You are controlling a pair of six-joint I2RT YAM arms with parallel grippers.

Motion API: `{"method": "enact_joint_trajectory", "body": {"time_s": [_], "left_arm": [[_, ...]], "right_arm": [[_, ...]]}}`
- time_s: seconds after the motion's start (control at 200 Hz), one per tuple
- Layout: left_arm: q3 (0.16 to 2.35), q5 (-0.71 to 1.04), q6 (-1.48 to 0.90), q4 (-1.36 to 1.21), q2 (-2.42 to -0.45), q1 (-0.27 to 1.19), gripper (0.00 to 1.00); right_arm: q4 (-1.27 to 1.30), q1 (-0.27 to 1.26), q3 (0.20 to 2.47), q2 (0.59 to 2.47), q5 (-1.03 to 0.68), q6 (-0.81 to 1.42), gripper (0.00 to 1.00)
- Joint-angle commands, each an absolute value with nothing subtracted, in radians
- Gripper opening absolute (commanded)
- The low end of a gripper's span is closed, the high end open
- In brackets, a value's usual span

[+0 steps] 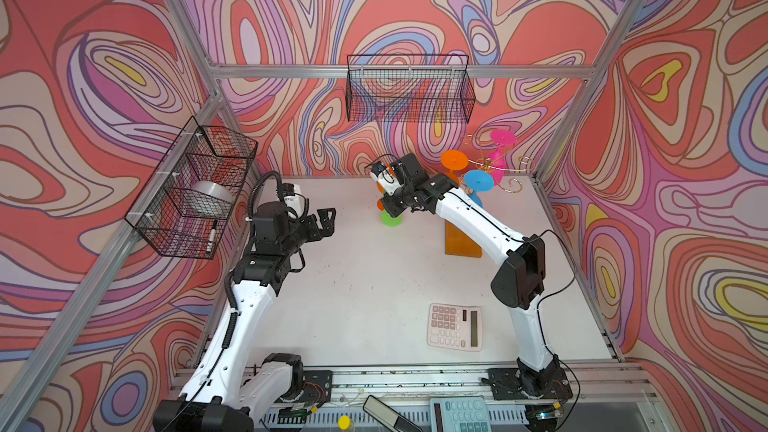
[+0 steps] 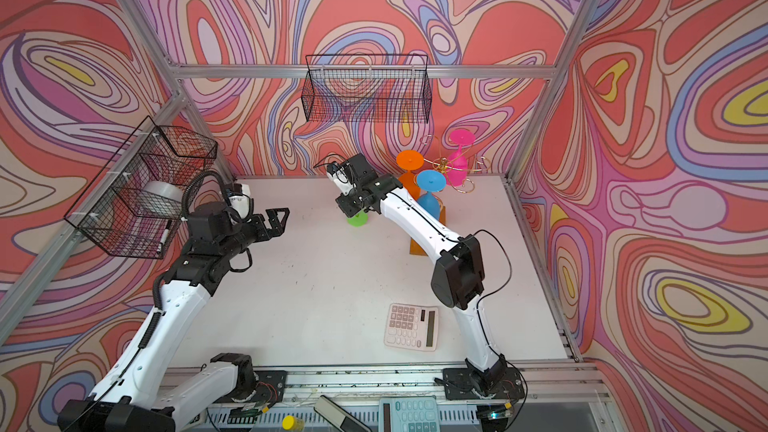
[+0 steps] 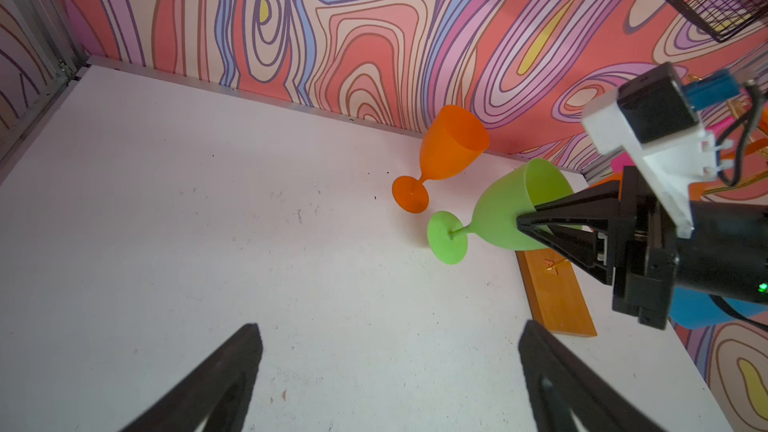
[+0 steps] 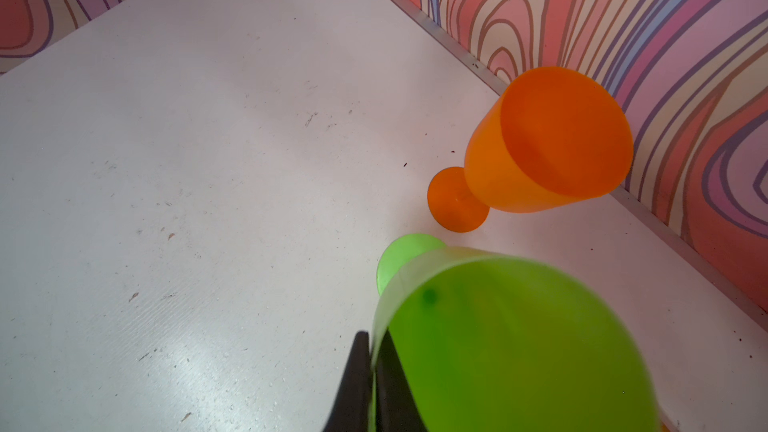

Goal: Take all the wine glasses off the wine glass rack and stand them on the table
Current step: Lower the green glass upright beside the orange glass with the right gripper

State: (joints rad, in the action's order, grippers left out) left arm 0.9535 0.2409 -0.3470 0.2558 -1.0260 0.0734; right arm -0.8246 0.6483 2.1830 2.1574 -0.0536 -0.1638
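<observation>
Toward the back of the white table (image 1: 353, 284), the right gripper (image 3: 528, 214) pinches the rim wall of a green wine glass (image 3: 498, 209), with one black finger inside the bowl and one outside. The glass is bowl-up and off the rack, to the left of the wine glass rack (image 1: 486, 166). Whether its round foot touches the table cannot be told. A standing orange glass (image 3: 453, 147) is just beside it, nearer the back wall.

Both top views hide the grip under the arm and show only the green foot. They also show the rack's curled gold wire arms, where a hanging orange glass (image 1: 454, 160), a blue glass (image 1: 478, 180) and a pink glass (image 1: 503, 137) hang bowl-down above the flat amber base.

The right wrist view looks into the green bowl, which is translucent and wide-mouthed. The left gripper (image 1: 325, 221) hovers well apart on the left, its jaws spread wide and empty.
</observation>
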Motion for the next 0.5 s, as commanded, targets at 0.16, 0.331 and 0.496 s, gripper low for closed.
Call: {"method": "enact_joint_trajectory", "body": {"time_s": [0.16,0.331,0.496], "left_arm": [[0.935,0.270,-0.330,0.219,-1.023,0.075,0.97],[0.933,0.284,-0.337,0.207,-1.030,0.075,0.97],[0.933,0.300,-0.344,0.204,-1.036,0.075,0.96]], "right_arm": [[-0.816,0.633,2.227,2.196,-0.055,-0.162,0.00],[-0.825,0.623,2.245,2.212,-0.057,-0.166,0.00],[-0.828,0.624,2.256,2.226,-0.084,-0.154,0.00]]}}
